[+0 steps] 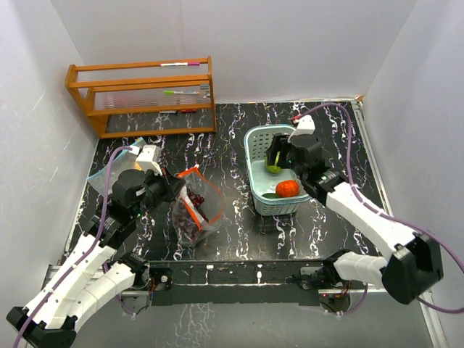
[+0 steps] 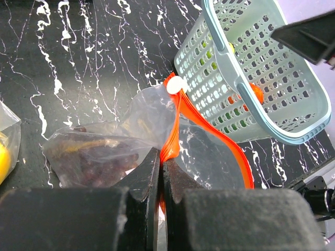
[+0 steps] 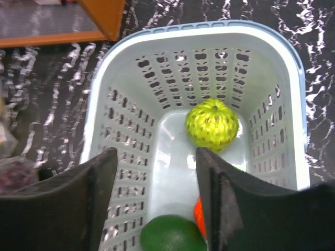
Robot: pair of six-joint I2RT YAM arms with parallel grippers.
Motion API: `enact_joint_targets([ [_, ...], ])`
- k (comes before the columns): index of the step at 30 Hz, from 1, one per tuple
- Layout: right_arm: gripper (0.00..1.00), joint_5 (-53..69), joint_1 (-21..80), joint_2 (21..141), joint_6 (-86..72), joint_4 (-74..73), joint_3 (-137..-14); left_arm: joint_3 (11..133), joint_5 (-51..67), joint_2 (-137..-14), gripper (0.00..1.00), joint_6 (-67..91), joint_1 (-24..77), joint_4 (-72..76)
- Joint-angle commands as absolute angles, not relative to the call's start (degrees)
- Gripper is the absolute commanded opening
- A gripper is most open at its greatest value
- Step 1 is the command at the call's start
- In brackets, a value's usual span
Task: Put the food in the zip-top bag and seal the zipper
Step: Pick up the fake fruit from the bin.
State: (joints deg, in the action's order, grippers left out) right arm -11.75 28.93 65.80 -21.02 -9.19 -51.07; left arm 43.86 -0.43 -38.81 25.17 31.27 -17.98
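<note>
The right gripper [image 3: 157, 154], spread wide and empty, hangs just short of the bumpy yellow-green fruit [image 3: 212, 125] in the pale teal slotted basket [image 3: 193, 29]; the left gripper [image 2: 159, 163] clamps the clear zip-top bag [image 2: 146, 112].

Overhead camera looked down from behind the arms; close wrist cameras both caught the pale teal slotted plastic basket [image 1: 275, 207].

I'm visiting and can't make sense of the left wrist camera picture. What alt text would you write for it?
The left gripper is pinched shut on the orange zipper strip of a clear zip-top bag that holds dark purple grapes. A pale teal slotted basket stands close behind the bag on a black marbled table.
</note>
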Motion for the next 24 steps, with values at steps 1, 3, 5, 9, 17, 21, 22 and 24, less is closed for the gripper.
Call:
enact_joint_targets([
  [1,0.71,-16.1,29.1,74.7,-17.7,-12.8,-57.7,45.0,1.2,-38.1,0.00,25.9,31.5,-14.7],
  [3,0.79,-16.9,29.1,79.9,-17.4,-15.0,-60.9,45.0,1.1,-37.9,0.00,25.9,31.4,-14.9],
  [5,0.89,-18.1,29.0,84.0,-17.5,-15.0,-63.0,45.1,1.0,-37.8,0.00,25.8,31.5,-15.0],
  [9,0.99,-22.8,28.6,90.3,-18.6,-14.7,-65.7,45.5,0.9,-37.6,0.00,25.3,31.4,-15.3],
  [17,0.99,-22.5,26.8,98.4,-20.8,-15.6,-68.3,45.5,0.1,-37.8,0.00,24.6,31.5,-15.3],
  [21,0.99,-24.5,26.7,102.1,-21.0,-14.0,-68.1,44.5,0.6,-37.9,0.00,24.8,31.4,-14.3],
  [22,0.99,-24.6,26.6,102.9,-21.0,-13.7,-68.2,44.4,0.6,-37.9,0.00,24.9,31.4,-14.1],
  [24,0.97,-24.8,26.6,104.5,-21.3,-13.6,-68.4,44.4,0.6,-38.2,0.00,24.9,31.5,-13.9],
])
